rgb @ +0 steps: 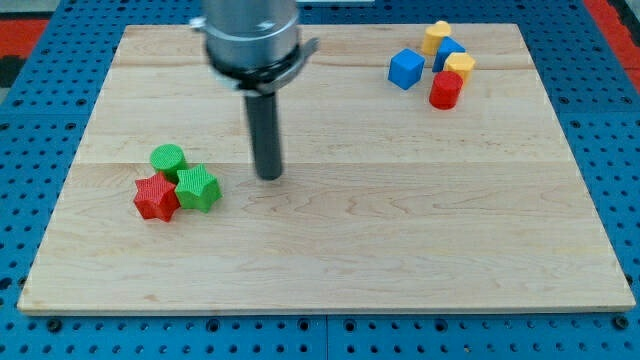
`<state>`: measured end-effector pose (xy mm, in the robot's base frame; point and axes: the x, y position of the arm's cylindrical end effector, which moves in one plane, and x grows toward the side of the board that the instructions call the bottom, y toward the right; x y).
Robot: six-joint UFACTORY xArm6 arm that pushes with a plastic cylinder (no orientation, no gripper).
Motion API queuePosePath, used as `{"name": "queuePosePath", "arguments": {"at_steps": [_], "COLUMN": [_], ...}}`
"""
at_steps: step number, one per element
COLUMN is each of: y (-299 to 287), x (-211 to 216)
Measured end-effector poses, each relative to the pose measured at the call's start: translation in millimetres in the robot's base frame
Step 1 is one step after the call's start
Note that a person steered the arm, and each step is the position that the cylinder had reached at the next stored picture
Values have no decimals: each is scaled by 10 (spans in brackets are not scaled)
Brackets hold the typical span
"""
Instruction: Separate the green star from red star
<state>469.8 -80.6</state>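
A green star (197,188) is sitting at the worktop's (400,250) left, touching a red star (156,197) and a green cylinder (168,159). It is probably light, rigid and easily slid. No gripper: my tip (268,177) is standing just right of it, best pushing one flat side.

Pale wooden board (400,230), matt; ridged plastic green star (197,189) and red star (155,198).

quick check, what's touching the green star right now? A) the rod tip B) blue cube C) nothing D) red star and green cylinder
D: the green star sits against the red star and the green cylinder, while my tip stands apart on the view's right of it.
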Motion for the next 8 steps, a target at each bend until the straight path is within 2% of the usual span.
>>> {"name": "queuePosePath", "arguments": {"at_steps": [3, 4, 5, 7, 8], "y": [-402, -859, -820, -233, -342], "x": [553, 369, 127, 14, -282]}}
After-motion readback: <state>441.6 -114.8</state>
